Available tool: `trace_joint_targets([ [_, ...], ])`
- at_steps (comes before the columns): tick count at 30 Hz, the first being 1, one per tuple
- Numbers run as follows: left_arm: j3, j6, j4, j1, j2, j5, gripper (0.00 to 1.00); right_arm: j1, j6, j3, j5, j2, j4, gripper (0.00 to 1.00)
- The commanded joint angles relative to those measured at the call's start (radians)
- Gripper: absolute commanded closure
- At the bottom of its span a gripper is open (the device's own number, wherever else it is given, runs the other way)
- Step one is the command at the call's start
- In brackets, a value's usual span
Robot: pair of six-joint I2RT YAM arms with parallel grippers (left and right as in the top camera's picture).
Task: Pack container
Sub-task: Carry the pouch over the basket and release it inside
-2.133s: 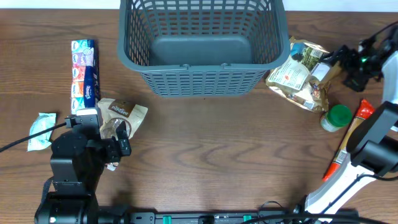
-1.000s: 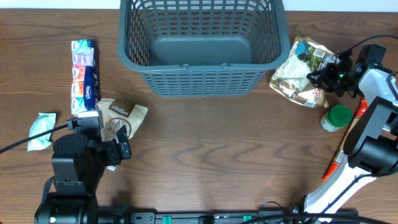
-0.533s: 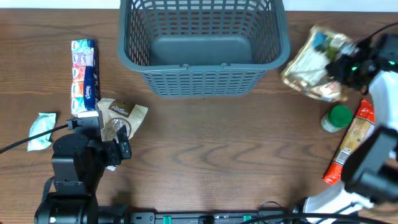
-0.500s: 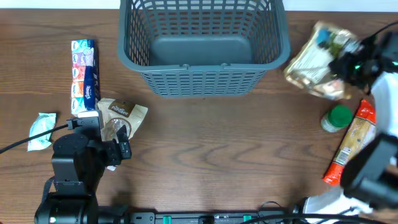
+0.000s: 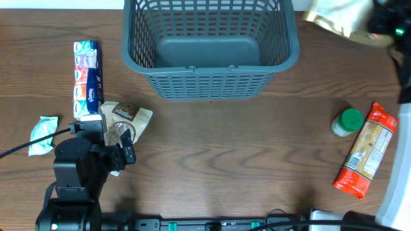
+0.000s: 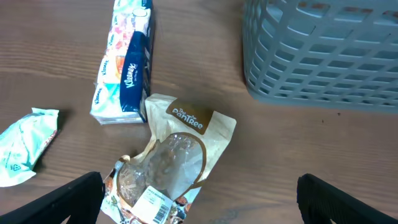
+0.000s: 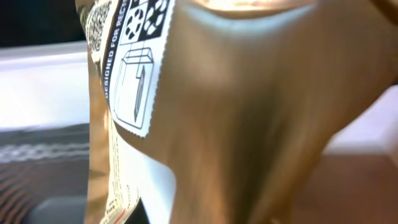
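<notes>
The container (image 5: 212, 82) stands at the far centre of the table, open side up, nothing in it, its long axis running left to right. The right gripper (image 5: 384, 19) hangs at the far right edge, pinching a tan foil packet (image 5: 337, 13) (the packet fills the right wrist view, so the jaws themselves cannot be seen). The packet hangs just outside the container's right-hand far corner, not over the opening. The container therefore lies to the left of this gripper, and the next move is judged to be a leftward traverse across the rim before release. The left gripper (image 6: 199, 185), fingers spread, hovers over a brown pouch (image 6: 177, 149) well short of the container.
</notes>
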Motion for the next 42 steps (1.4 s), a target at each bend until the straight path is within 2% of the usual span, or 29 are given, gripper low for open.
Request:
trace_joint_targets([
  [1,0.018,0.017,-0.004,0.006,0.0,-0.016,0.02,0.174,-0.294,0.075,-0.078,-0.025,0.014,0.99],
  [4,0.018,0.017,-0.005,0.006,0.0,-0.016,0.02,0.314,-0.465,0.081,-0.016,0.005,0.028,0.99],
  [7,0.018,0.017,-0.008,0.006,0.0,-0.016,0.02,0.413,-0.577,0.081,0.055,0.051,0.044,0.99],
  [10,0.018,0.017,-0.011,0.006,0.0,-0.016,0.01,0.482,-0.62,0.081,0.141,0.117,0.08,0.99],
  [16,0.018,0.017,-0.023,0.006,0.0,-0.016,0.02,0.529,-0.642,0.081,0.145,0.255,0.148,0.99],
  [25,0.018,0.017,-0.023,0.006,0.0,-0.016,0.02,0.544,-0.536,0.081,0.137,0.436,0.182,0.99],
  [32,0.018,0.017,-0.023,0.006,0.0,-0.016,0.02,0.537,-0.489,0.081,0.139,0.44,0.196,0.99],
  [34,0.018,0.017,-0.023,0.006,0.0,-0.016,0.02,0.523,-0.449,0.087,0.143,0.413,0.212,0.99],
  [38,0.018,0.017,-0.024,0.006,0.0,-0.016,0.01,0.445,-0.241,0.122,0.232,0.339,0.208,0.99],
  [39,0.018,0.017,-0.026,0.006,0.0,-0.016,0.02,0.41,-0.161,0.132,0.264,0.317,0.186,0.89],
  [42,0.018,0.017,-0.03,0.006,0.0,-0.016,0.02,0.302,0.024,0.144,0.276,0.269,0.085,0.73],
])
